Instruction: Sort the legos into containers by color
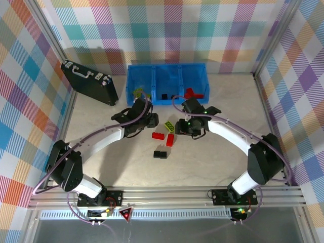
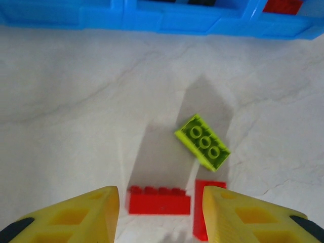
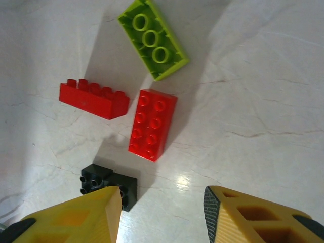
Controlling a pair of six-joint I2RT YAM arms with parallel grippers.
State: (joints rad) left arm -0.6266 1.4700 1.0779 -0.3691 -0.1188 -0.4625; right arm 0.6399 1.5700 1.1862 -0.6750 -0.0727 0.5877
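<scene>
Left gripper point(image 2: 161, 215) and right gripper point(image 3: 162, 215) hang open and empty over a lime brick point(image 3: 153, 38), slim red brick point(image 3: 93, 99), broad red brick point(image 3: 152, 124) and black brick point(image 3: 109, 185) lying just on the near side of the blue bin point(image 1: 167, 70).

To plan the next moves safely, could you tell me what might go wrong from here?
The left pincer and right pincer hang over one small cluster; the arms could collide.
The red brick on its side lies close to the flat red brick and green brick; closing on one may knock the others.
The black brick is partly hidden behind a right finger; descending could pin it instead of gripping it.
</scene>
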